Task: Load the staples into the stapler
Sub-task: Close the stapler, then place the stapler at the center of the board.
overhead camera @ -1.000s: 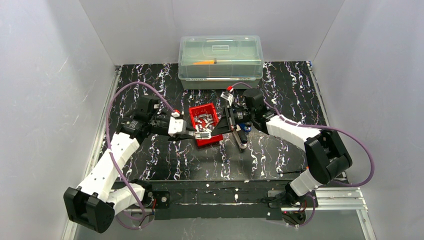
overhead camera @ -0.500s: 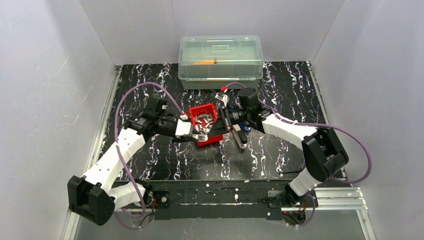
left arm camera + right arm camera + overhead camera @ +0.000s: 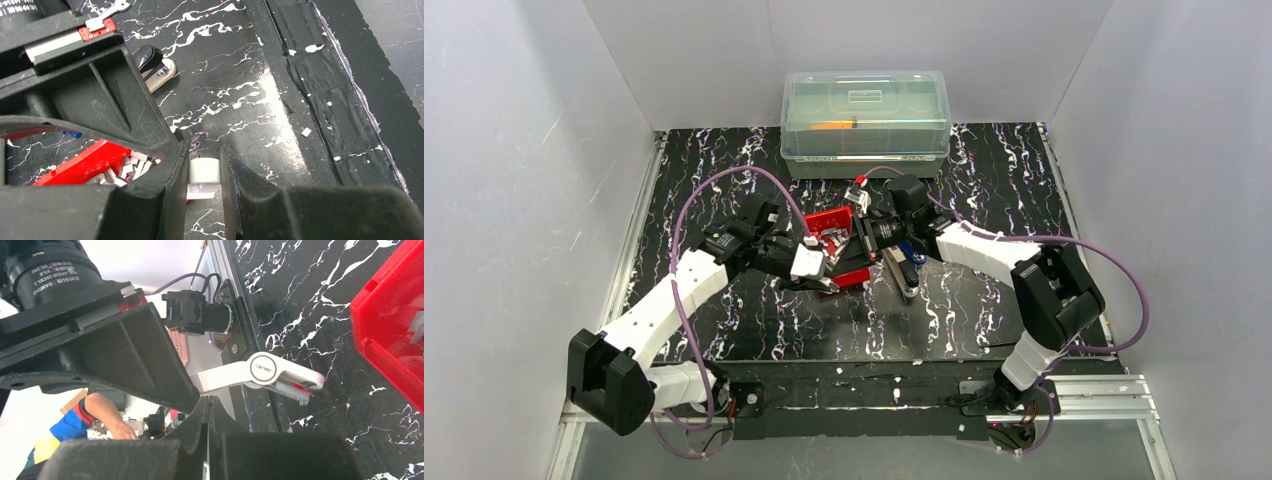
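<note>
the table [image 3: 724, 310] has a glossy black top veined in white like marble, the bin [image 3: 85, 165] is smooth red plastic, and the staples [image 3: 131, 166] in it are bare silvery metal. the box [image 3: 865, 115] is clear, faintly frosted plastic, the stapler [image 3: 260, 371] has a smooth white plastic shell with shiny metal at its tip, and the block [image 3: 204, 171] between the left fingers [image 3: 240, 185] is pale and matt, its material unclear. those fingers are matt black plastic, scuffed and scratched, the arms [image 3: 659, 305] wear smooth white plastic shells, and the cables [image 3: 724, 185] have a smooth purple sheath.
</note>
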Controlling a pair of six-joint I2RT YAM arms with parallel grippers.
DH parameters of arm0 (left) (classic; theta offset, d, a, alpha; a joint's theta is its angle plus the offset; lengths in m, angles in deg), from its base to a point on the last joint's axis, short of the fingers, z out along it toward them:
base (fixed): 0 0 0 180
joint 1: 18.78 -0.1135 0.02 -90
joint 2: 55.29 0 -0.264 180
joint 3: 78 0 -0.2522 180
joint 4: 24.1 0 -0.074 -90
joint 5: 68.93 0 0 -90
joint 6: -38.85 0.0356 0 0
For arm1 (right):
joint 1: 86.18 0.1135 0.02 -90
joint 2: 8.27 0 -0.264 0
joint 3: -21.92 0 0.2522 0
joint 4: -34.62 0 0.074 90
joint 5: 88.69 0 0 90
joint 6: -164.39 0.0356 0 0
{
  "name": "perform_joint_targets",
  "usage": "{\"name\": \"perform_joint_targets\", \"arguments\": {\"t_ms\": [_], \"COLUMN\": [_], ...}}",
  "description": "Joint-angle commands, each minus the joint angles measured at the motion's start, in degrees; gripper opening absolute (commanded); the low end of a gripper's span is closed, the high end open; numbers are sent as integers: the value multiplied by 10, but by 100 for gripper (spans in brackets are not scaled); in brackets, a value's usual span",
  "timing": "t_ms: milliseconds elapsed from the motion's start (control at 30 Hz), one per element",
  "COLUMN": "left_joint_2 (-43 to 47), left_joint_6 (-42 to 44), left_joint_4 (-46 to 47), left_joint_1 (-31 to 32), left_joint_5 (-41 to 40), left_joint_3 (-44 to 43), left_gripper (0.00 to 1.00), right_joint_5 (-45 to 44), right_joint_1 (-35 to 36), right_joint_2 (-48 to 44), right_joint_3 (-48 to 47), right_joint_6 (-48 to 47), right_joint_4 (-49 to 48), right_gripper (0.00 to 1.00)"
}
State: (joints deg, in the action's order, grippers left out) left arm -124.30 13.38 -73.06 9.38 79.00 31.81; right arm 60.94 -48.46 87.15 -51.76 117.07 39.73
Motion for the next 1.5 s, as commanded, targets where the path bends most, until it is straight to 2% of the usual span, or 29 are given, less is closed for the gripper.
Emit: {"name": "perform_joint_targets", "arguments": {"t_ms": [0, 167, 300, 433, 600, 767, 1067, 1467], "left_joint_2": [1, 5, 1, 2, 59, 84, 18, -34], "left_joint_6": [2, 16, 102, 124, 67, 83, 107, 120], "left_joint_4": [0, -16, -104, -151, -84, -47, -37, -49], "left_joint_1": [10, 12, 13, 10, -7, -10, -14, -11], "left_joint_5": [19, 4, -44, -104, -104, -146, -220, -245], "left_joint_3": [-21, -14, 0, 37, 117, 177, 173, 139], "left_gripper": [0, 0, 0, 0, 0, 0, 0, 0], "right_joint_5": [-6, -7, -8, -14, -19, -24, -29, -33], "right_joint_1": [9, 13, 13, 13, 13, 10, 5, -7], "right_joint_2": [10, 27, 21, 15, 11, 6, -3, -19], "right_joint_3": [-35, -56, -56, -56, -52, -57, -55, -38], "right_joint_6": [-23, -58, -77, -106, -132, -147, -151, -149], "right_joint_4": [13, 58, 77, 118, 150, 171, 179, 170], "right_gripper": [2, 2, 2, 2, 2, 3, 4, 7]}}
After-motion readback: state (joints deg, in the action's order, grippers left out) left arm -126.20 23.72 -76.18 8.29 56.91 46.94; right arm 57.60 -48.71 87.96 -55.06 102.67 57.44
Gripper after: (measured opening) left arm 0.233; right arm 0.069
